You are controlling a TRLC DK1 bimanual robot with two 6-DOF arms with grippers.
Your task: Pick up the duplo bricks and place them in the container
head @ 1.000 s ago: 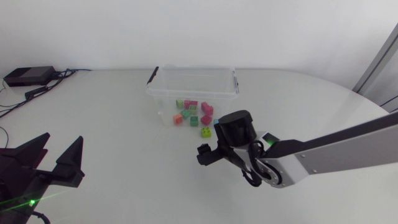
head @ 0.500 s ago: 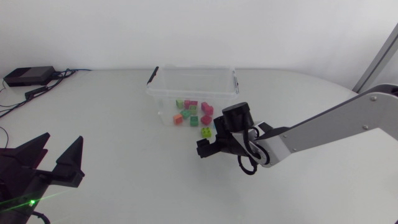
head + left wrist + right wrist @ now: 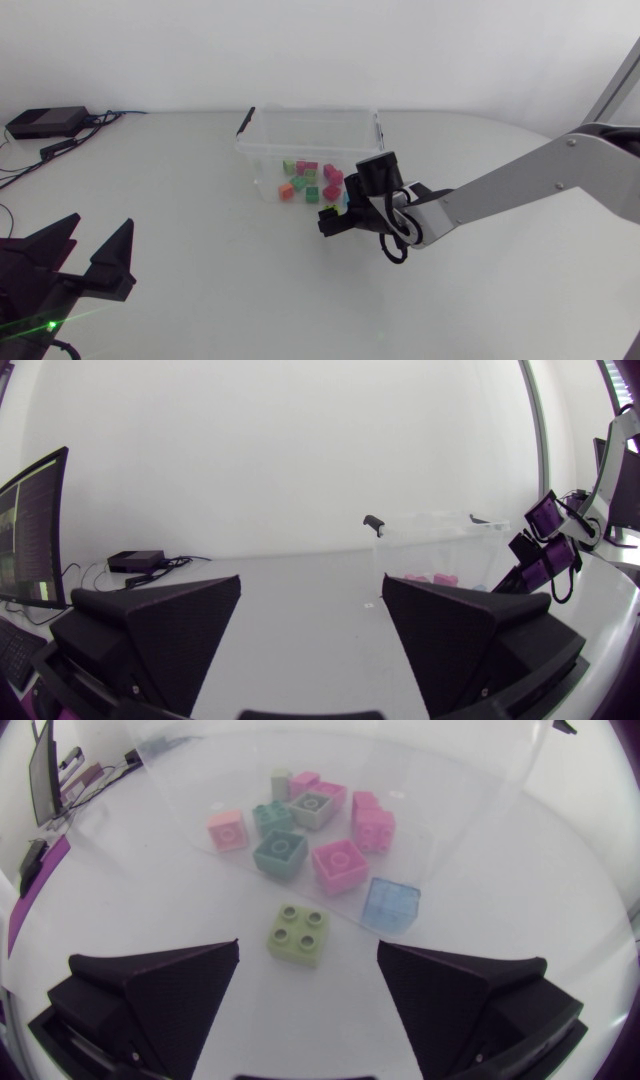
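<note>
Duplo bricks (image 3: pixel 307 168): most lie in a loose heap inside the clear container (image 3: pixel 310 135), which stands at about 12 o'clock on the table (image 3: pixel 200 250). The heap is pink, green, orange and red, crowded toward the container's 5 o'clock corner.

Lime brick (image 3: pixel 298 933): on the table outside the container, at its 5 o'clock, studs up. In the head view the right gripper (image 3: pixel 330 220) largely covers it.

Blue brick (image 3: pixel 391 905): see-through, at the lime brick's 2 o'clock, close against the container's near wall. Cannot tell which side of the wall it is on.

Right arm (image 3: pixel 520 190): enters from 3 o'clock and reaches past the table's middle. Right gripper fingers spread wide. In the right wrist view the lime brick sits at the gripper's 12 o'clock, its near part between the fingertips, with a gap on both sides. No contact, nothing held.

Left gripper (image 3: pixel 100 225): held up at the table's 8 o'clock, well apart from the container. Fingers spread, with only bare table between them. In the left wrist view the container (image 3: pixel 440 545) shows at its 1 o'clock, the right arm beside it.

Black box (image 3: pixel 45 122) with cables (image 3: pixel 70 140): at the table's 10 o'clock.
</note>
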